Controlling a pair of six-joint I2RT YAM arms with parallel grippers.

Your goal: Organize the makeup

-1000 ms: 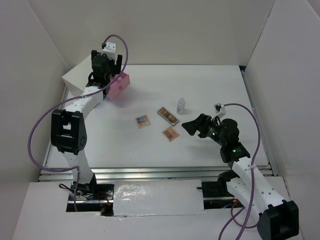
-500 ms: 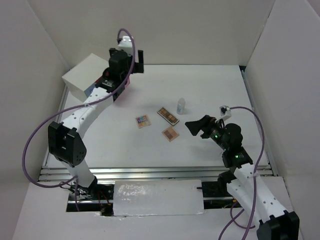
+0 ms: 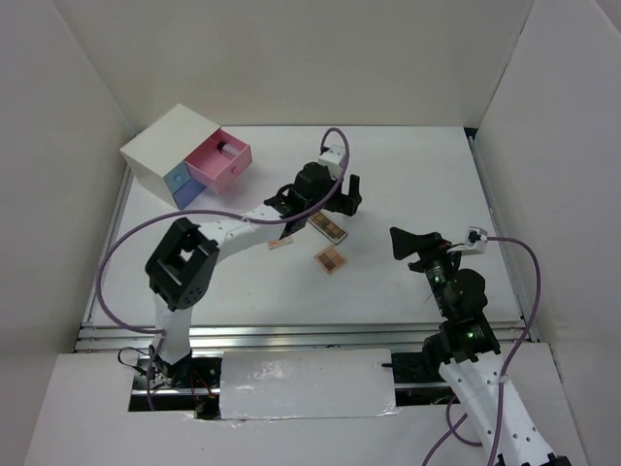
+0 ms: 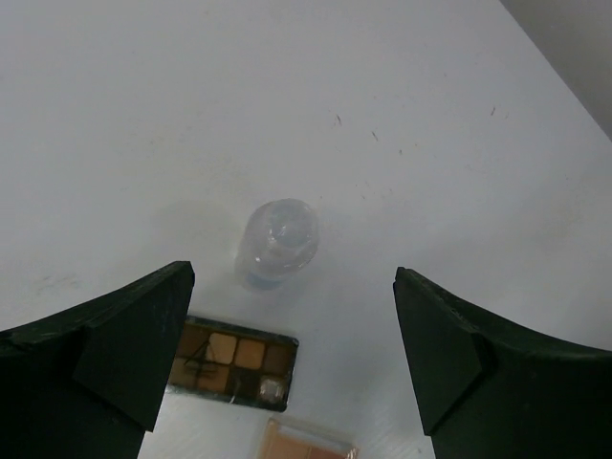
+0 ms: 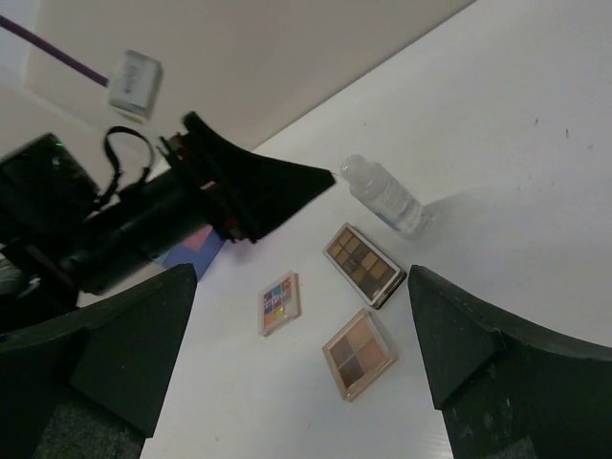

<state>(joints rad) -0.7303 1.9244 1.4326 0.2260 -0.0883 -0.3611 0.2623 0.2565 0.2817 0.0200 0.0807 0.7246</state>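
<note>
In the overhead view the left arm (image 3: 233, 225) stretches across the worktop (image 3: 427, 160) towards its centre, and the left gripper (image 3: 347, 198) hangs there with its jaws spread wide and nothing between them. The left wrist view looks down at a slant through that gap at the small clear bottle (image 4: 277, 242), which stands upright on the worktop between the two fingers and touches neither. From overhead the bottle is hidden under the gripper. Just at 6 o'clock from the bottle lies the long brown palette (image 4: 232, 356), flat and face up, and past it, at about 5 o'clock, the edge of the square tan palette (image 4: 306, 446) shows at the bottom of the frame. Overhead, the square tan palette sits at 6 o'clock from the long brown one, apart from it, while the multicoloured palette (image 5: 279, 302) lies at about 8 o'clock from the long one, partly covered by the left arm. The right gripper (image 3: 400, 238) is raised at 3 o'clock from the palettes, well apart from them; its jaws are also wide open and hold nothing. At 10 o'clock on the worktop stands the white box (image 3: 160, 141), its pink drawer (image 3: 215, 163) pulled out with a small dark-topped item (image 3: 225, 148) lying inside, too small to name, and its blue drawer (image 3: 178, 180) closed beside it.
</note>
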